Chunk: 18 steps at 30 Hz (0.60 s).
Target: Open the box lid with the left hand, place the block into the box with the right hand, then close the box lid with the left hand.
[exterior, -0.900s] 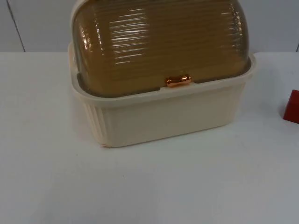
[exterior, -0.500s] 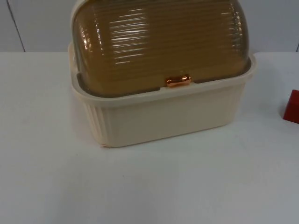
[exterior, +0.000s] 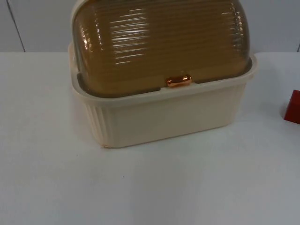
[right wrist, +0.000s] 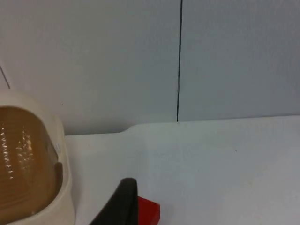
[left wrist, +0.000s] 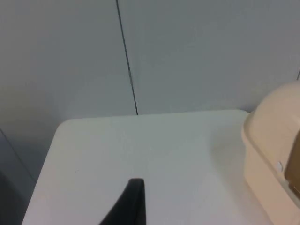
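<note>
A cream box (exterior: 164, 115) stands at the back middle of the table. Its ribbed amber lid (exterior: 159, 42) is down, with a copper handle (exterior: 178, 81) at its front rim. A red block (exterior: 293, 108) lies on the table to the right of the box. My left gripper (left wrist: 133, 201) hangs over bare table to the left of the box (left wrist: 274, 145), well apart from it. The right gripper (right wrist: 124, 201) is high above the red block (right wrist: 149, 211), with the box (right wrist: 28, 159) to its left. Both arms are moving.
The white table (exterior: 150, 187) stretches wide in front of the box. A grey partition wall (exterior: 37, 23) closes it off at the back. The table's left edge (left wrist: 42, 164) runs near my left gripper.
</note>
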Each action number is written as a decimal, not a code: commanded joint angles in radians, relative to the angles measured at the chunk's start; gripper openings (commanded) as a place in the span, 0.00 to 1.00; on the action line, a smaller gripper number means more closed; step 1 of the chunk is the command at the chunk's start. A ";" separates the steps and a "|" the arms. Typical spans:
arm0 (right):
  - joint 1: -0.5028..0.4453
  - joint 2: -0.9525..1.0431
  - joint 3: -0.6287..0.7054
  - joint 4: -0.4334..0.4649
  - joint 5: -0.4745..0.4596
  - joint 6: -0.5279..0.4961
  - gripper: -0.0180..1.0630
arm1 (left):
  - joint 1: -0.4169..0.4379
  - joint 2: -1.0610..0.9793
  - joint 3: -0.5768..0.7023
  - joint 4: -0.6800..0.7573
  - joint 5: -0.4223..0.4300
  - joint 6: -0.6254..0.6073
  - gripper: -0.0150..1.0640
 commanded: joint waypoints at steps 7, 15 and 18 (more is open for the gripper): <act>0.000 0.153 -0.032 0.076 -0.153 0.008 0.98 | -0.002 0.101 -0.027 0.005 -0.124 -0.010 0.98; 0.000 0.265 -0.032 0.076 -0.238 0.004 0.98 | -0.002 0.202 -0.028 0.005 -0.143 -0.002 0.98; 0.000 0.307 -0.032 0.065 -0.289 0.004 0.98 | -0.002 0.261 -0.028 0.005 -0.143 0.002 0.98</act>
